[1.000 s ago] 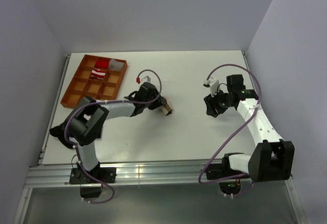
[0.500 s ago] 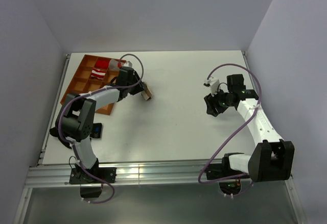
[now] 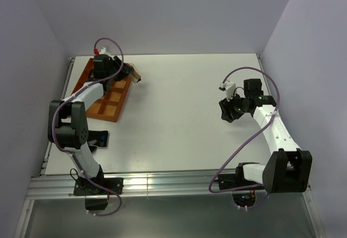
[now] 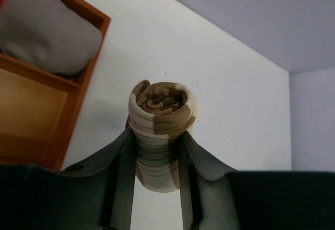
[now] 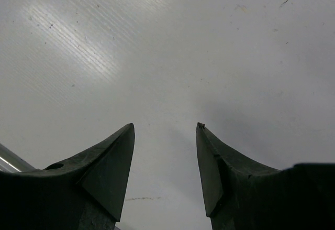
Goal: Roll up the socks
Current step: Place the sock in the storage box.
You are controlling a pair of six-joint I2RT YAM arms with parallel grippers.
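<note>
Left claw (image 4: 158,138) clamped on the rolled brown-and-tan sock (image 4: 161,101), roll axis across the fingers (image 4: 121,170), over desk (image 4: 235,109) just right of the compartment tray (image 4: 86,83) rim. Right claw (image 5: 165,133) agape, empty, well apart.

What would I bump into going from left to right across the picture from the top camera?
orange tray → rolled brown-and-tan sock, held up just past the tray's right edge → a wide stretch of bare white table → right gripper, open with nothing in it.
</note>
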